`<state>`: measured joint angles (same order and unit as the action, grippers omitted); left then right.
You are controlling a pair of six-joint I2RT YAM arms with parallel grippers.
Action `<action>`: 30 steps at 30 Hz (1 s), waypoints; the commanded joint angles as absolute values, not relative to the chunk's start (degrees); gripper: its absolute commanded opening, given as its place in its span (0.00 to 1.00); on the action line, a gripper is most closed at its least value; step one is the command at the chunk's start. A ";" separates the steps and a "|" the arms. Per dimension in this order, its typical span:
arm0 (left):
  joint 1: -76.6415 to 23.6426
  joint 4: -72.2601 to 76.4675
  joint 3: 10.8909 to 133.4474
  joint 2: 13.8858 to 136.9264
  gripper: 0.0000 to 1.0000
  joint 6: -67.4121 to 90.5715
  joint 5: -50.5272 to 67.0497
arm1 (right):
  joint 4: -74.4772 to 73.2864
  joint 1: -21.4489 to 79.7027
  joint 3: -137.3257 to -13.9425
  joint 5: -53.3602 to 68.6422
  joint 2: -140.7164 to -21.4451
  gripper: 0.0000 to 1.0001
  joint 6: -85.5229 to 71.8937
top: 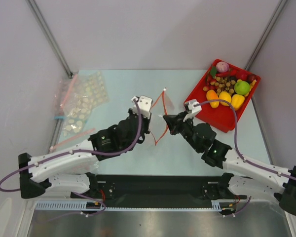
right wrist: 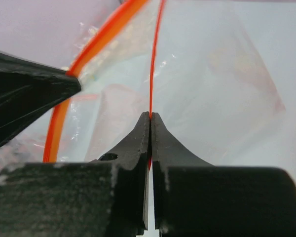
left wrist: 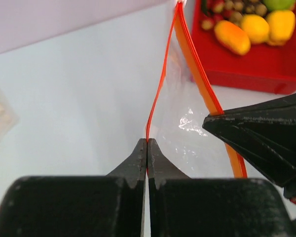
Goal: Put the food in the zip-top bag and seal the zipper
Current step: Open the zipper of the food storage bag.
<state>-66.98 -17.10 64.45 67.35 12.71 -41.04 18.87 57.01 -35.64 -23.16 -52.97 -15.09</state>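
The clear zip-top bag (top: 160, 112) stands in the middle of the table with its mouth pulled open. Its red-orange zipper (top: 166, 129) is split into two strips. My left gripper (left wrist: 147, 143) is shut on one thin strip (left wrist: 160, 84), which also shows between the arms from above, where my left gripper (top: 150, 124) meets it. Opposite, my right gripper (right wrist: 150, 116) is shut on the other strip (right wrist: 155, 59), and it reaches in from the right in the top view (top: 166, 118). The food (top: 226, 91), toy fruit and brown clusters, lies in the red tray (top: 218, 117), apart from the bag.
Clear bags printed with white dots (top: 83, 102), with pink and blue strips, lie at the back left. The red tray (left wrist: 246, 79) sits just right of the bag. Grey walls close in the table's left, right and back sides.
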 commanded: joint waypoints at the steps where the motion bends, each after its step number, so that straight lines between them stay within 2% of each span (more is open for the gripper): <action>1: -66.80 -15.65 62.67 61.09 0.00 8.89 -52.71 | 27.66 50.74 -39.20 -8.23 -59.04 0.00 -26.34; 3: -67.76 -13.29 61.18 59.16 0.00 5.72 -59.13 | 31.79 44.14 -39.55 6.59 -64.21 0.00 -31.79; 6: -68.64 -9.94 59.77 59.84 0.00 2.82 -59.86 | 36.91 40.26 -38.94 12.21 -68.02 0.00 -38.14; 11: -68.56 -8.44 60.82 69.24 0.00 1.23 -54.23 | 38.59 37.71 -34.98 10.55 -72.42 0.00 -37.70; 14: -67.33 -8.26 62.22 76.71 0.00 2.19 -51.95 | 33.06 37.53 -36.47 8.10 -73.30 0.00 -34.82; 20: -61.80 -8.96 64.07 86.29 0.00 7.82 -38.59 | 17.07 37.27 -40.60 -4.73 -73.57 0.02 -30.15; 30: -57.05 -5.10 59.25 83.42 0.00 12.56 -31.82 | 9.24 36.91 -42.71 -11.85 -76.11 0.06 -29.45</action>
<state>-58.83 -8.38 60.69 87.66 9.30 -35.40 12.93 37.10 -39.62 -7.31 -75.77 -30.79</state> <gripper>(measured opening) 0.007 0.054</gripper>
